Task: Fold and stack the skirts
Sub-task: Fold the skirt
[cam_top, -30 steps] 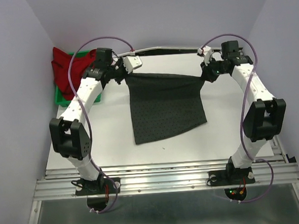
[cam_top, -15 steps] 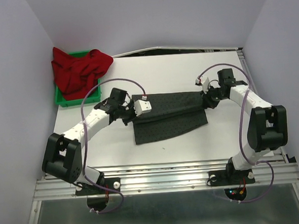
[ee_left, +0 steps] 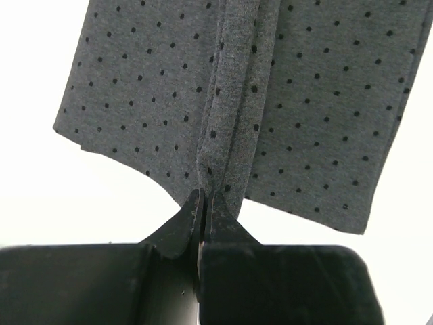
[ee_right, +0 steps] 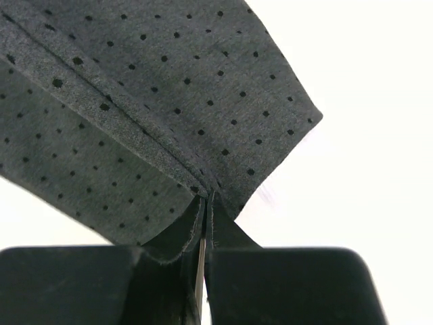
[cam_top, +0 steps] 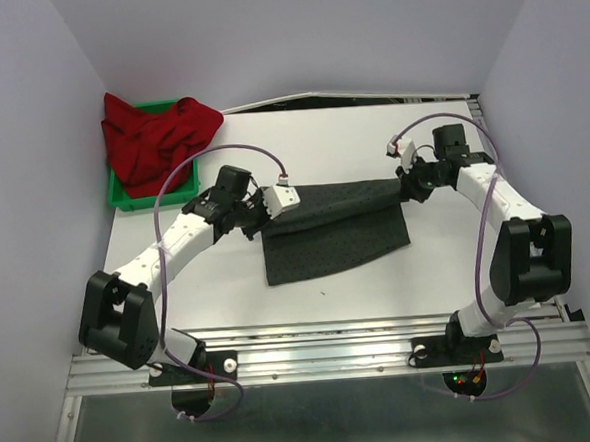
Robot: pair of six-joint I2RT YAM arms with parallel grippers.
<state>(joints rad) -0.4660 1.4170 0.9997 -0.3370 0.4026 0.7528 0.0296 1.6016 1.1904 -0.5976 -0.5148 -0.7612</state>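
The charcoal dotted skirt (cam_top: 331,229) lies on the white table, its far part held up in a fold between my two grippers. My left gripper (cam_top: 259,215) is shut on the skirt's left top corner; in the left wrist view (ee_left: 204,198) the cloth (ee_left: 230,108) runs up from the closed tips. My right gripper (cam_top: 405,187) is shut on the right top corner; the right wrist view (ee_right: 206,200) shows the skirt (ee_right: 169,101) pinched at the tips. The red skirt (cam_top: 155,137) lies crumpled in the far left corner.
A green bin (cam_top: 123,197) sits under the red skirt at the table's far left. Purple walls close in the left, the right and the back. A metal rail (cam_top: 324,359) runs along the near edge by the arm bases.
Both grippers brought the skirt's top edge down from high at the back and toward the near side, folding it over the lower part; since half a second ago they shifted slightly back.
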